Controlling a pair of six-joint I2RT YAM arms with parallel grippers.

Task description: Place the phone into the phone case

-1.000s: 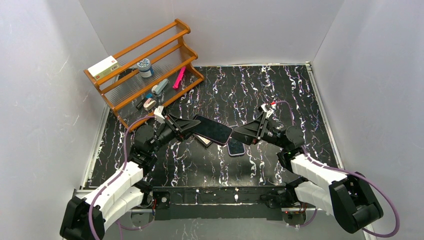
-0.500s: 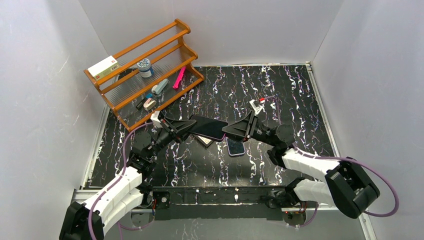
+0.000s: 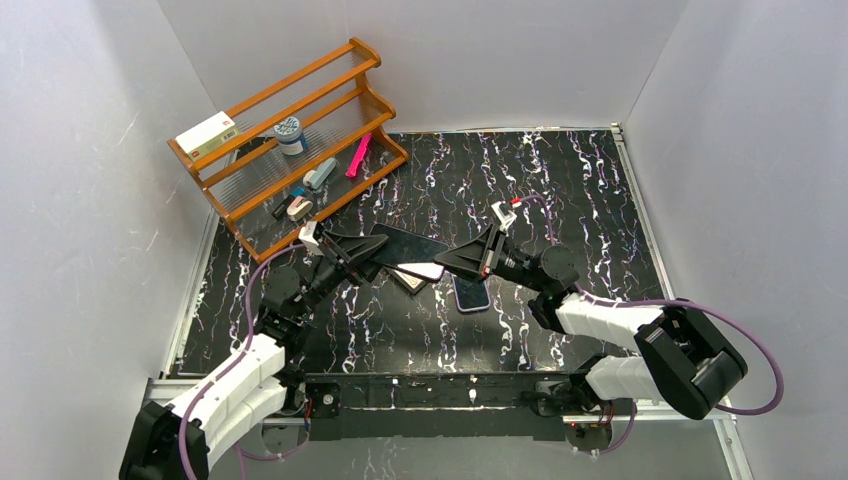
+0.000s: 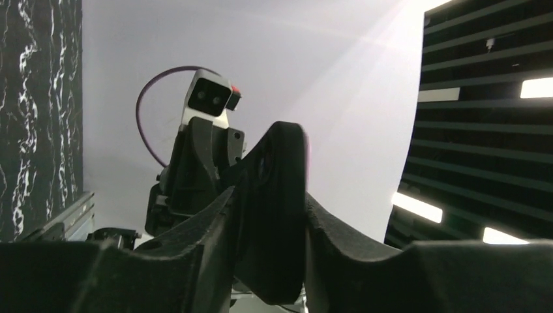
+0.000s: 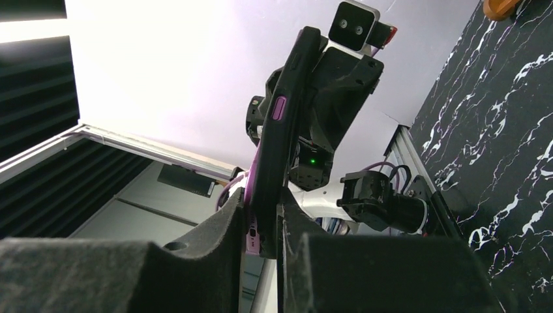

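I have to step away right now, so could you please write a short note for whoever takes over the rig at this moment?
Left gripper: opening at one end of the phone case, held in the air above the table.
Right gripper: shut on the other end.
Done: the purple phone sits partly in the dark case. It is not fully seated.
A second phone lies on the table below.
Left: probably press the phone home, check it, set it down.
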